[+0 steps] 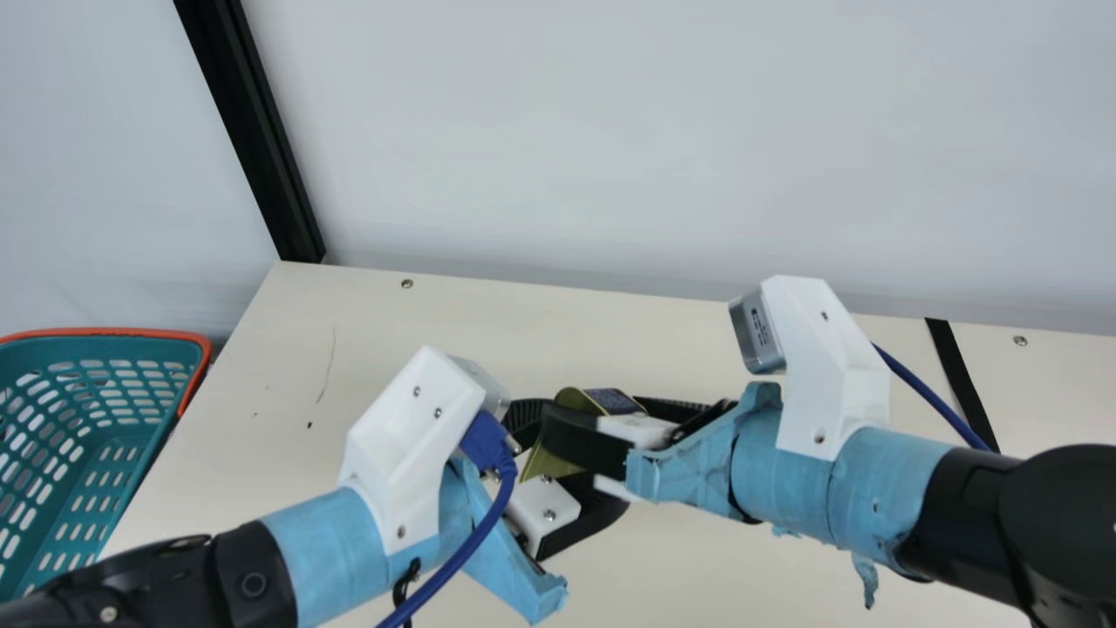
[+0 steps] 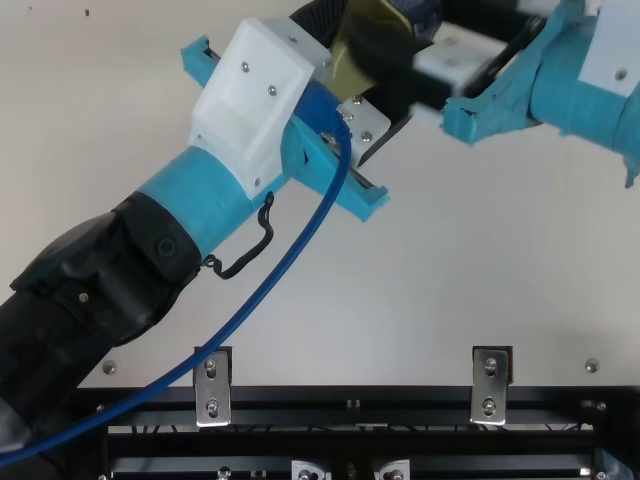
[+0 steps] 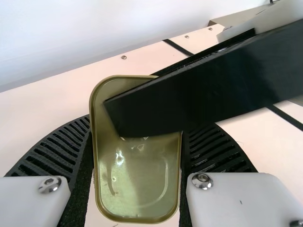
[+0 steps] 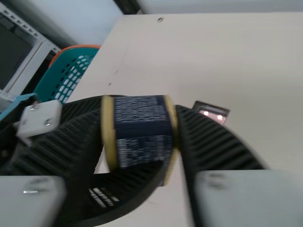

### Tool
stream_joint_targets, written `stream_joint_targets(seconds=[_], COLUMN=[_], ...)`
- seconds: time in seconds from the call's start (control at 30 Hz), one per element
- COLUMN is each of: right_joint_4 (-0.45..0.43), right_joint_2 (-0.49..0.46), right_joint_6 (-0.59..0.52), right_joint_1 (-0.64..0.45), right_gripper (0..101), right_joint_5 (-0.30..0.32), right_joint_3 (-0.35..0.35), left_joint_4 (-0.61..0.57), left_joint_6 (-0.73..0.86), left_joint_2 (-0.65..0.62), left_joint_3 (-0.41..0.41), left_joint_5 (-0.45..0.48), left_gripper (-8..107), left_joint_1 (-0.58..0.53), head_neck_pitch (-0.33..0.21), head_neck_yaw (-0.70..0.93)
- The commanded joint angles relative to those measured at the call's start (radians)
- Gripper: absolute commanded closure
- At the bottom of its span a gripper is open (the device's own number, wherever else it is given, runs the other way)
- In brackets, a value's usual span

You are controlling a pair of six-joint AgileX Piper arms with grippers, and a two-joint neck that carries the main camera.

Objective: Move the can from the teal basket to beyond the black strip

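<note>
Cream table (image 1: 366, 340), pale wall (image 1: 610, 131) behind; left gripper (image 1: 571, 458), right gripper (image 1: 593, 413) both clasp can (image 3: 137, 189).

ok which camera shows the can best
Left wrist view: the can shows its broad gold face, though a black finger crosses it. The right wrist view gives its narrow side with a dark label; the main view, partly covered bits; the top view, a cropped part.

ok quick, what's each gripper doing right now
Left gripper: closed on the flat gold metal can with a dark blue label.
Right gripper: closed on the same can.
</note>
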Motion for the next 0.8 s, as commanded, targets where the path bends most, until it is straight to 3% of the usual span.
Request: stream_joint_targets(seconds=[0.0,0.33,0.37,0.4,0.77], right_joint_4=[0.000,-0.002,-0.002,-0.003,-0.016], right_joint_2=[0.000,0.000,0.000,0.000,0.000], right_joint_6=[0.000,-0.001,-0.001,-0.001,-0.001], right_joint_1=[0.000,-0.001,-0.001,-0.001,-0.001], right_gripper=[101,101,101,101,101], right_joint_5=[0.000,0.000,0.000,0.000,0.011], right_joint_3=[0.000,0.000,0.000,0.000,0.000], left_joint_4=[0.000,0.000,0.000,0.000,0.000], left_joint_6=[0.000,0.000,0.000,0.000,0.000], left_joint_2=[0.000,0.000,0.000,0.000,0.000], left_joint_3=[0.000,0.000,0.000,0.000,0.000], left_joint_5=[0.000,0.000,0.000,0.000,-0.002], left_gripper=[89,89,72,9,9], left_joint_1=[0.000,0.000,0.000,0.000,0.000], head_neck_pitch=[-0.009,-0.009,-0.009,-0.009,-0.009], head_neck_yaw=[-0.002,-0.002,-0.002,-0.002,-0.002])
